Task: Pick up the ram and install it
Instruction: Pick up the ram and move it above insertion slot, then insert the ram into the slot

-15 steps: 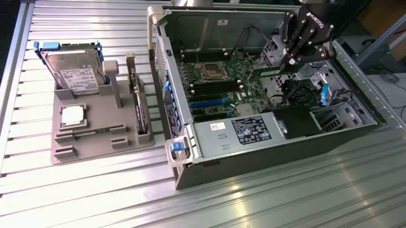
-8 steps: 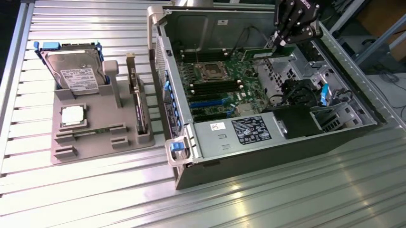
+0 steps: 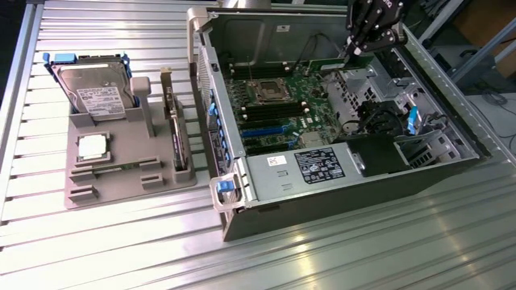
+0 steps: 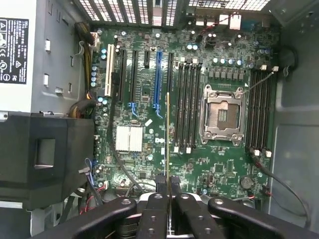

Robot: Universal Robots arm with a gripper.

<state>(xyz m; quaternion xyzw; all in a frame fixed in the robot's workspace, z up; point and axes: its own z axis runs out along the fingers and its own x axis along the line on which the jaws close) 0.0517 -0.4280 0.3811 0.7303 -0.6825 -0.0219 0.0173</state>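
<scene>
My gripper point(image 3: 357, 53) hangs over the far right part of the open computer case point(image 3: 339, 199), shut on the ram point(image 3: 332, 63), a thin green stick that juts out to the exterior view's left above the motherboard point(image 3: 278, 106). In the wrist view the ram point(image 4: 168, 134) shows edge-on as a thin line, clamped between the black fingertips point(image 4: 160, 182) of the gripper point(image 4: 168, 183). It hovers above the board, beside a bank of black memory slots point(image 4: 187, 107). Another bank of slots point(image 4: 259, 112) lies past the empty CPU socket point(image 4: 223, 112).
A grey holder tray point(image 3: 129, 175) on the exterior view's left carries a hard drive point(image 3: 95, 90), a square silver CPU chip point(image 3: 93, 147) and an expansion card point(image 3: 173, 130). Inside the case are the power supply point(image 3: 310, 166), a black shroud point(image 4: 45, 154) and loose cables point(image 4: 279, 181).
</scene>
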